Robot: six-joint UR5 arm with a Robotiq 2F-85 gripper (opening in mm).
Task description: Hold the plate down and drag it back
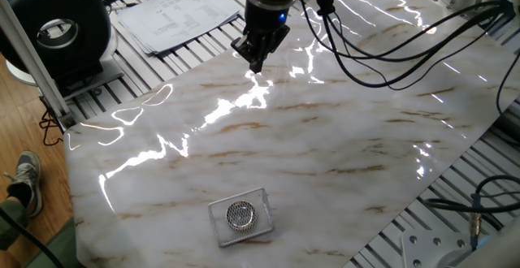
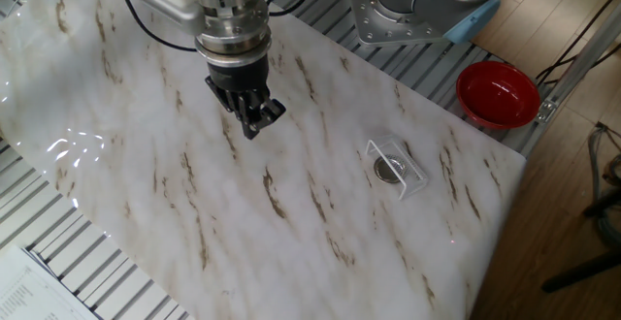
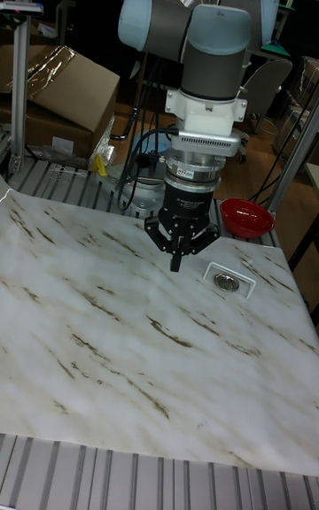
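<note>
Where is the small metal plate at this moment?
The plate lies inside the clear plastic box near the marble table's corner, close to the red bowl and far from the gripper.

The single arm reaches down over the counter (image 3: 80, 342) with its wrist held close to vertical, the grey joints stacked above a white flange and a black end effector (image 3: 177, 262). In the tall fixed view the two fingers point straight down, tips drawn together with no gap visible between them. In one fixed view the end effector (image 1: 255, 63) hangs near 12 o'clock; in the other fixed view the end effector (image 2: 254, 126) leans slightly toward 5 o'clock. It grips nothing.
</note>
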